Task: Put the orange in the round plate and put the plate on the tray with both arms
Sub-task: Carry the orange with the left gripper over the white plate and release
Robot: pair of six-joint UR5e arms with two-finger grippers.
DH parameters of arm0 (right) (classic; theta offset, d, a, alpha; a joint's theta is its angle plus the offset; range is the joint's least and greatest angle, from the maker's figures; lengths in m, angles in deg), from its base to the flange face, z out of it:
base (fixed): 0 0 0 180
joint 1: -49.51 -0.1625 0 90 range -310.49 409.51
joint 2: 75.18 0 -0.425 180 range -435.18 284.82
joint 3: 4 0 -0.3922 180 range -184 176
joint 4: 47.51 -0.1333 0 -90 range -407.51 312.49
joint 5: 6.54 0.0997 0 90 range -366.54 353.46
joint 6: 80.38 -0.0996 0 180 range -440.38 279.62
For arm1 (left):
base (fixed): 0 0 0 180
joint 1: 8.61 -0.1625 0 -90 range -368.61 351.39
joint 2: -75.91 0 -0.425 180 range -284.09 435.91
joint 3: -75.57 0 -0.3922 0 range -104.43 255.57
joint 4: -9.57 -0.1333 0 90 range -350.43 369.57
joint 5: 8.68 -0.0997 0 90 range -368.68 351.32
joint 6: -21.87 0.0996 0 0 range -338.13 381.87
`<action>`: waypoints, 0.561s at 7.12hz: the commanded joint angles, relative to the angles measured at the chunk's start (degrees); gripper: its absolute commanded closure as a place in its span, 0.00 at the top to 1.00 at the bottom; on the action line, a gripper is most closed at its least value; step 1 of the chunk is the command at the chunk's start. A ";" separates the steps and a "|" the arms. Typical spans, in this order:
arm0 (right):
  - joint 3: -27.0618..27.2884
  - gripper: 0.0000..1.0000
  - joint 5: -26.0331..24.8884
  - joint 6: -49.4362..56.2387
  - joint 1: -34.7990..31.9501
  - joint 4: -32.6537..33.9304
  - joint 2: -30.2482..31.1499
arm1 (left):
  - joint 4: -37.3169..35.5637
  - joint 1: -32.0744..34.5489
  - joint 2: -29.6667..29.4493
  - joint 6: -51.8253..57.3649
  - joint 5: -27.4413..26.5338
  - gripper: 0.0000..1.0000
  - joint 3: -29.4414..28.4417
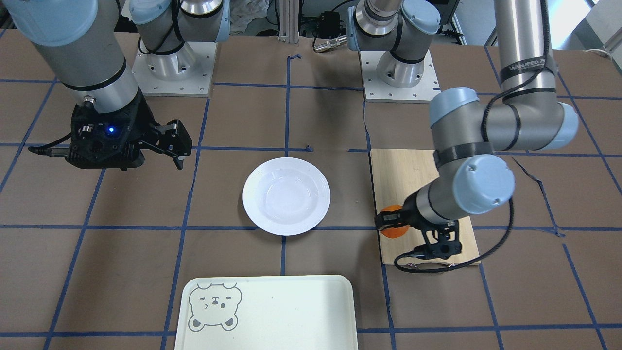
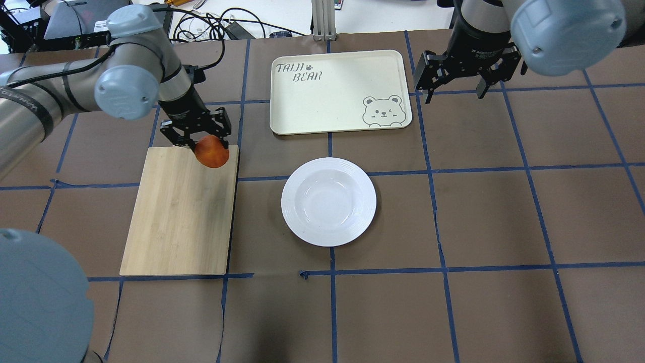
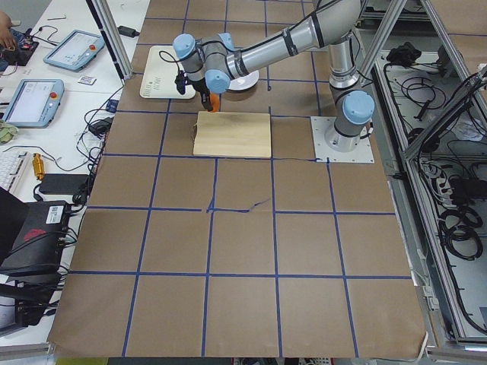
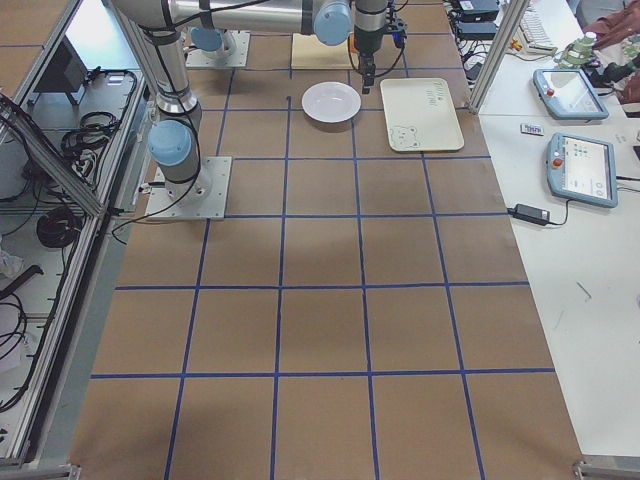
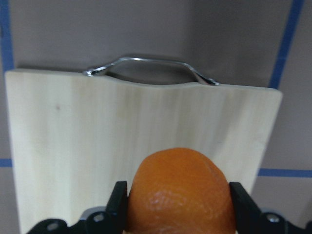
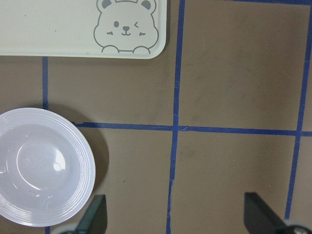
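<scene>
The orange (image 2: 211,152) is clamped between the fingers of my left gripper (image 2: 197,140), above the far corner of the bamboo cutting board (image 2: 181,212). The left wrist view shows the orange (image 5: 181,192) filling the gap between both pads, over the board. The white round plate (image 2: 328,201) lies bare on the table's middle, well right of the orange. The cream tray (image 2: 332,91) with the bear face lies beyond the plate. My right gripper (image 2: 456,83) hangs open in the air to the right of the tray, nothing between its fingers. The plate (image 6: 41,165) and tray (image 6: 73,29) show under it.
The bamboo cutting board (image 1: 418,194) with its metal handle (image 5: 151,66) lies to the left of the plate. Blue tape lines grid the brown table cover. Both arm bases (image 1: 175,63) stand at the robot's edge of the table. Tablets and cables lie on side benches.
</scene>
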 commanded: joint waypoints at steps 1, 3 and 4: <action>0.09 1.00 0.05 0.00 0.04 -0.07 -0.04 | 0.07 8.10 0.10 -15.36 5.42 0.10 -0.38; 0.09 1.00 0.06 0.00 0.04 -0.07 -0.04 | -2.03 14.95 -1.57 -24.71 9.67 0.10 0.06; 0.09 1.00 -0.03 0.00 0.04 -0.07 -0.04 | -2.22 16.12 -2.61 -24.81 9.85 0.23 0.75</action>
